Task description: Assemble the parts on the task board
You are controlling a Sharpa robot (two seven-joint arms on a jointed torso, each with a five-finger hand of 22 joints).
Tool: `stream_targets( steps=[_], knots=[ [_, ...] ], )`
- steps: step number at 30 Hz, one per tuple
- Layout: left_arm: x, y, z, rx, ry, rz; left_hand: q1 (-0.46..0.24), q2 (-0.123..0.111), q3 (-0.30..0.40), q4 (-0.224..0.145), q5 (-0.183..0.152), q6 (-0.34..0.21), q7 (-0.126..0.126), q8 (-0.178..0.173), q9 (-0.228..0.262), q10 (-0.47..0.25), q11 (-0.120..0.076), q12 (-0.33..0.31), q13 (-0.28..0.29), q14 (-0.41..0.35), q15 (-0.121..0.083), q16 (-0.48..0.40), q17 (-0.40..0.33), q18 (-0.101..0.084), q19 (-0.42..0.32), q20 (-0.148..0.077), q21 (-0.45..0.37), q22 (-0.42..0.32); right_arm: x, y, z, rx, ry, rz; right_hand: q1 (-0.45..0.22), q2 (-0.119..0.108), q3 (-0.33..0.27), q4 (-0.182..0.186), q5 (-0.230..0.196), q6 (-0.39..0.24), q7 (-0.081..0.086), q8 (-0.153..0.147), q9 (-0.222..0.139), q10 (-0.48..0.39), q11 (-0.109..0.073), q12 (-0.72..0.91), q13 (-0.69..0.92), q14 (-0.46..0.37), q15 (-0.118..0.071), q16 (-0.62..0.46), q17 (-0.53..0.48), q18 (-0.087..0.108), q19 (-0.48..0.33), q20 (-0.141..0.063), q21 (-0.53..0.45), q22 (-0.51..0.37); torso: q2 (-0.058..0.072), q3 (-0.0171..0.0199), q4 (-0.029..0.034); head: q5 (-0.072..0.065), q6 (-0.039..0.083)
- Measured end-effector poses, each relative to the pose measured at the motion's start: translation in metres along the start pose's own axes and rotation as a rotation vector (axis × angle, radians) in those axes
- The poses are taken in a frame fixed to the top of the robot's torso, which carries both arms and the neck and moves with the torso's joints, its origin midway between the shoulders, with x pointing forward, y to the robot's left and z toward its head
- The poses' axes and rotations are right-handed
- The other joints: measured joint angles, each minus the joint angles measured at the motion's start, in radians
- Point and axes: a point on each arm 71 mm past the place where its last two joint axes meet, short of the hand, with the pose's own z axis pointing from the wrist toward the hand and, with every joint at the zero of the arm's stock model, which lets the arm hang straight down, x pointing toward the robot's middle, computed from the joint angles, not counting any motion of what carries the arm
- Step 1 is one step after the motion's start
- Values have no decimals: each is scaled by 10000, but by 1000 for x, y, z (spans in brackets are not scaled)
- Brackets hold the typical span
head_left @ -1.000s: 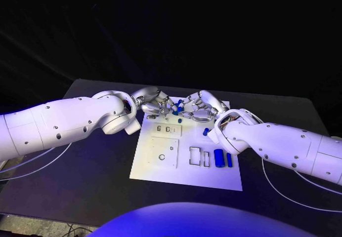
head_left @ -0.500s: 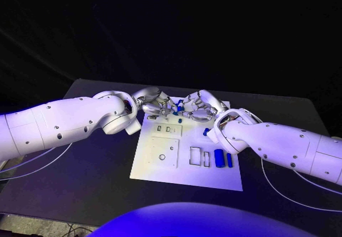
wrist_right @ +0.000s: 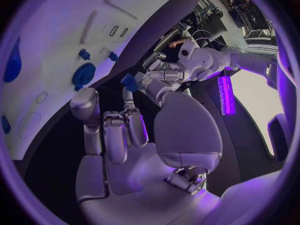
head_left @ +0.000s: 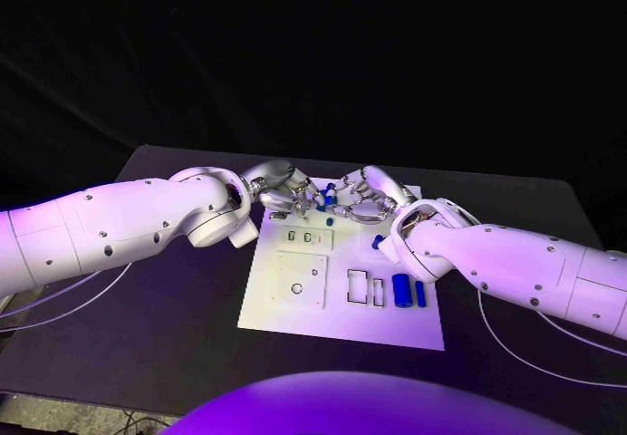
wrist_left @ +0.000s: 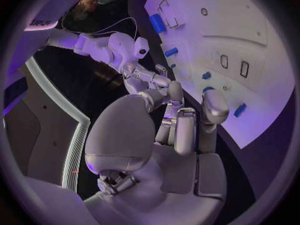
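The white task board (head_left: pixel 342 313) lies in the middle of the table. Both hands meet over its far end. My right hand pinches a small blue part (wrist_right: pixel 129 82) at its fingertips, also seen as the blue part (head_left: pixel 327 192) between the two hands. My left hand is close beside it, fingers curled in, with nothing seen in them. Two long blue parts (head_left: pixel 401 290) lie near the board's right edge. Smaller blue parts (head_left: pixel 378 241) stand further up the board, and one small blue part (wrist_left: pixel 240 110) sits at its far edge.
Empty rectangular slots (head_left: pixel 357 285) and a recessed panel (head_left: pixel 301 277) mark the board's near half. Black table (head_left: pixel 157 335) surrounds the board on all sides. White cables (head_left: pixel 59 304) trail from both arms over the table's sides.
Both hands have stayed at the far end of the board with the blue part between them; only the fingers have shifted slightly.
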Motion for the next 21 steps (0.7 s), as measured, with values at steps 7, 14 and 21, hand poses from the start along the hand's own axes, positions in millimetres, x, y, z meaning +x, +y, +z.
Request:
stream_targets(
  steps=[7,14,21],
  knots=[
    [0,0,0,-4,-13,0,0,0,0,0,0,0,0,0,3,0,0,0,0,0,0,0,-1,0,0,0,0,0,1,0,1,49,57,-24,0,0,0,-1,-1,-7,7,-1,0,0,0,0,0,0,0,0,-1,0,0,0,0,0,0,3,0,4,0],
    [0,0,0,-3,-17,-8,0,0,29,-29,0,0,0,1,-4,0,0,0,0,0,0,0,-1,1,0,0,0,16,2,0,1,68,80,-30,-44,-44,0,-1,-1,-17,17,-27,0,0,0,0,-1,0,0,0,-2,0,0,0,0,-1,4,6,-1,9,0],
    [0,0,0,4,-16,-15,0,0,29,-29,0,0,0,2,-4,0,1,0,-1,0,0,0,-2,0,0,0,0,17,2,0,1,80,87,-34,-44,-43,-1,-2,-1,-22,23,-28,0,0,0,0,-1,0,0,0,-2,0,0,0,0,-1,6,9,-2,10,0]
  ],
)
